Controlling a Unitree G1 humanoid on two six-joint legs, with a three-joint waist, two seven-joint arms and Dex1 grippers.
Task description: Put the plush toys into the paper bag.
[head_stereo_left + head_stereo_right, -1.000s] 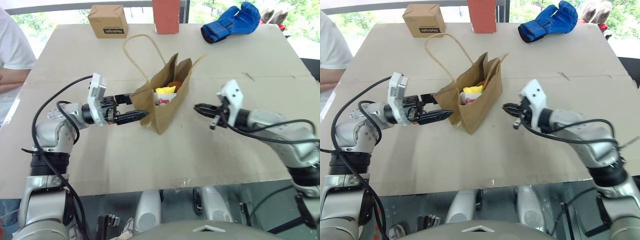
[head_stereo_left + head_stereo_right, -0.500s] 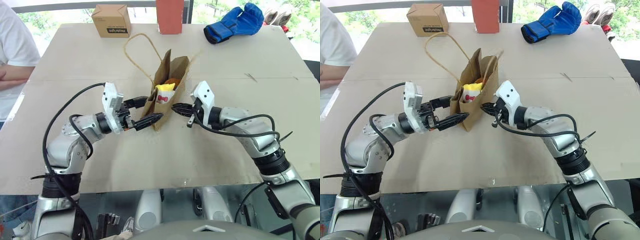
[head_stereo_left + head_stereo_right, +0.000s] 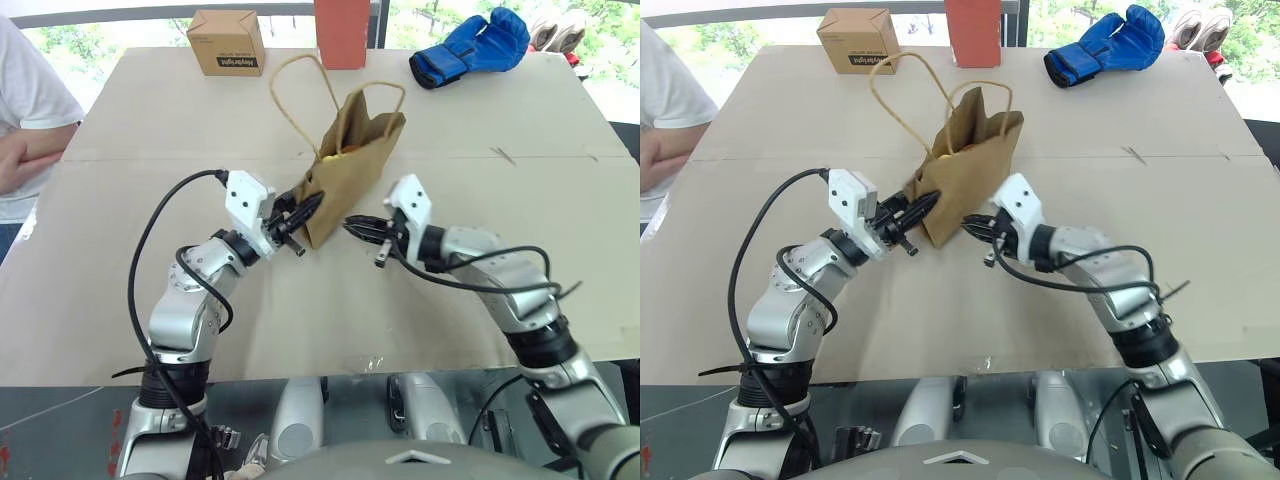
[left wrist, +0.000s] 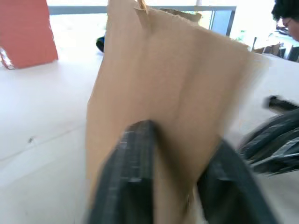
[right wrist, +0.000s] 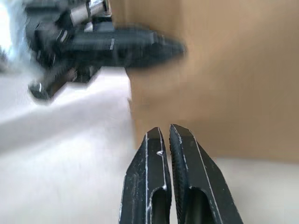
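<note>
Both grippers sit at the paper bag (image 3: 352, 165), which stands upright mid-table with a bit of an orange plush toy (image 3: 349, 150) showing at its mouth. Your left gripper (image 3: 303, 211) is clamped on the bag's lower corner, one finger each side of the paper. Your right gripper (image 3: 352, 224) has its fingers pressed together, empty, just beside the bag's base.
</note>
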